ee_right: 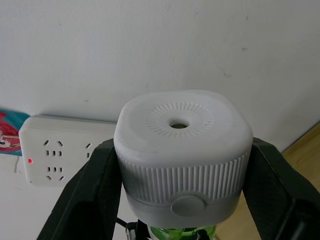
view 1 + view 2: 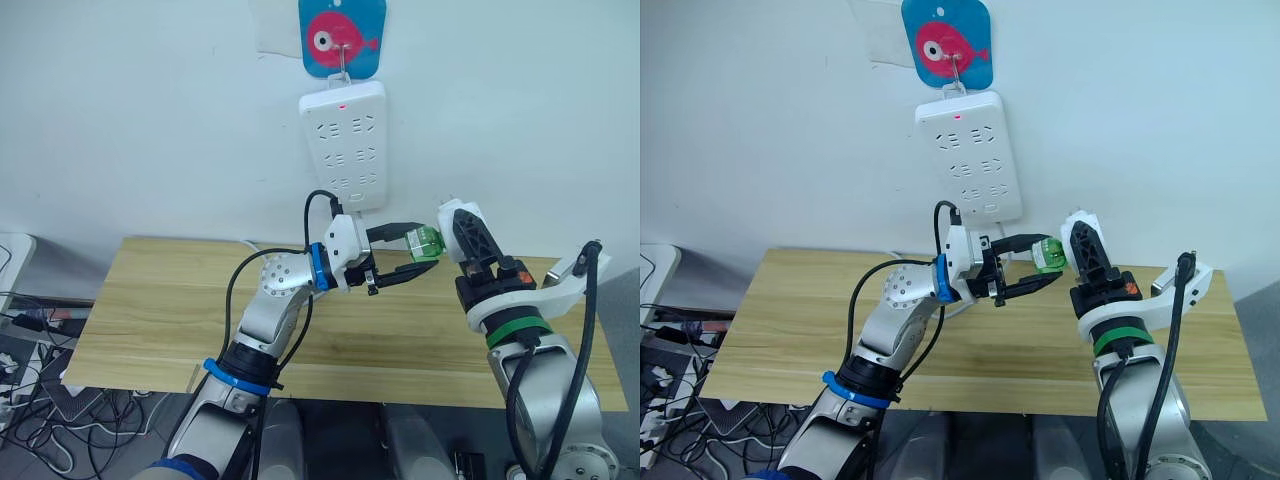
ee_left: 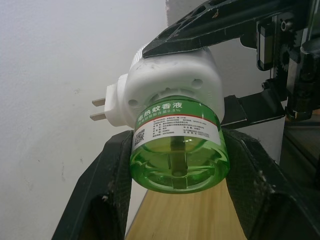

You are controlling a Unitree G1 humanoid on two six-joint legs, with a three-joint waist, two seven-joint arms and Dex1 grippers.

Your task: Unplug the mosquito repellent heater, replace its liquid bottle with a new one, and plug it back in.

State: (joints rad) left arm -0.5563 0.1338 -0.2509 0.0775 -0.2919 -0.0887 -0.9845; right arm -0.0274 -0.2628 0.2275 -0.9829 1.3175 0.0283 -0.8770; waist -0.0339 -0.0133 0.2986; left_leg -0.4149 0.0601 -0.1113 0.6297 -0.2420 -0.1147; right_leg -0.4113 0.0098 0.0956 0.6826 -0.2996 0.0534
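Heater [image 1: 182,150] clamped in right tool [image 2: 462,240], left tool [image 2: 408,252] pinching bottle [image 3: 175,160]

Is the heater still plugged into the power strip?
No: the mosquito repellent heater is held away from the wall, its two prongs bare in the air.

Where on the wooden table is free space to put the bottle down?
The wooden table is bare at its left end and along the front edge. It is crowded mid-air at centre, where the left gripper and right gripper meet at the heater.
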